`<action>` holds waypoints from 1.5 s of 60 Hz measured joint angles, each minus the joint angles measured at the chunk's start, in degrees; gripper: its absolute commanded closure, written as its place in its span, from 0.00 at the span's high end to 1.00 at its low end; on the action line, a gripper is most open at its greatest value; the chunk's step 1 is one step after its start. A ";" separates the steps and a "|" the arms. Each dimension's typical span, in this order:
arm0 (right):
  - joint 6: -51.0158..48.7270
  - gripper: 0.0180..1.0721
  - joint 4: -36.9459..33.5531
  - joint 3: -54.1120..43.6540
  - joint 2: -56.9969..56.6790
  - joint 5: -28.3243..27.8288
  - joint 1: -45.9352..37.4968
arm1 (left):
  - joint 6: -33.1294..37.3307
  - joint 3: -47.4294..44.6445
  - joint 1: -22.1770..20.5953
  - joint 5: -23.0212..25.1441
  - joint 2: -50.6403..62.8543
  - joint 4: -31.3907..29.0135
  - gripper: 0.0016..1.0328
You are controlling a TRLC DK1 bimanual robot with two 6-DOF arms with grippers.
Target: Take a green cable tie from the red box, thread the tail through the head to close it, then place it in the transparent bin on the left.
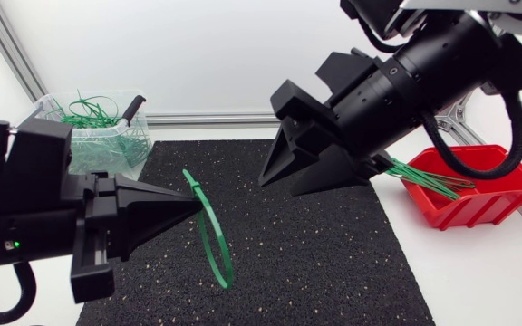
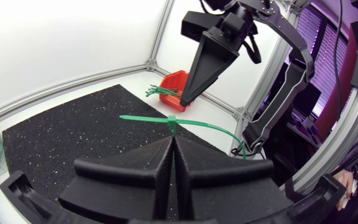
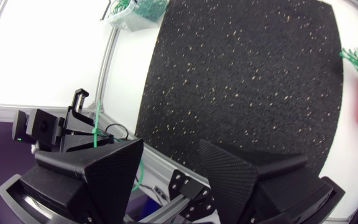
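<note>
My left gripper (image 1: pixel 198 205) is shut on a green cable tie (image 1: pixel 210 231) closed into a loop, which hangs upright over the black mat. In the left wrist view the tie (image 2: pixel 201 123) runs across just ahead of the shut fingertips, its head (image 2: pixel 171 119) above them. My right gripper (image 1: pixel 279 187) hovers above the mat's far middle, open and empty. The right wrist view shows its fingers (image 3: pixel 120 163) well apart. The red box (image 1: pixel 478 186) at the right holds green ties (image 1: pixel 424 177). The transparent bin (image 1: pixel 120 149) at the far left holds several green ties.
A black speckled mat (image 1: pixel 315 254) covers the table's middle, with white tabletop around it. An aluminium frame rail (image 1: pixel 208 119) runs along the back edge. The red box sits close under the right arm (image 1: pixel 424 63).
</note>
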 measured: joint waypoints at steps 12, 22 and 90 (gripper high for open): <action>-0.87 0.75 3.26 -1.07 -4.39 12.76 0.00 | 3.82 2.14 7.63 -2.23 1.66 -2.47 0.03; -2.73 0.82 5.27 -2.71 -6.95 21.94 0.02 | 6.99 5.14 15.43 -6.08 4.92 -3.04 0.03; -22.40 0.84 27.36 -30.27 -40.87 50.69 -5.40 | 16.44 18.88 45.57 -18.75 37.75 34.40 0.03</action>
